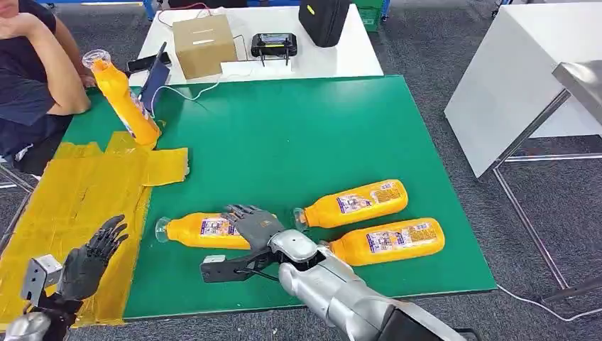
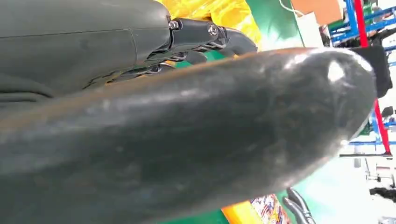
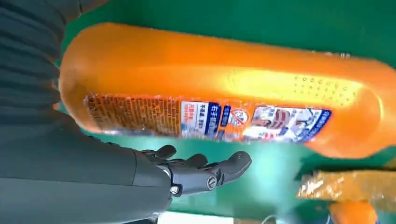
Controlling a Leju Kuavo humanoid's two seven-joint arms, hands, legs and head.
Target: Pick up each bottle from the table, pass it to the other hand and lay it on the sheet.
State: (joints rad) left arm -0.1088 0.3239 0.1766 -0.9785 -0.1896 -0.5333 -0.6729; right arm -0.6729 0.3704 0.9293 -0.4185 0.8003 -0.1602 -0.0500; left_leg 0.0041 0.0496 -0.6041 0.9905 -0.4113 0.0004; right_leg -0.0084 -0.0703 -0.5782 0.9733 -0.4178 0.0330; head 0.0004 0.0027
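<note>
Three bottles (image 1: 365,226) lie mid-frame off the yellow sheet (image 1: 78,206); right hand (image 1: 250,226) rests spread over one, left hand (image 1: 91,259) wide, empty.

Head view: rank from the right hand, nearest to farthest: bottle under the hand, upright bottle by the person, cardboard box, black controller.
1. Bottle under the right hand: lying bottle, near edge of the green mat.
2. Upright bottle: tilted, far left, at the yellow sheet's far end.
3. Cardboard box and black controller: white table beyond the mat; too close to call.
</note>
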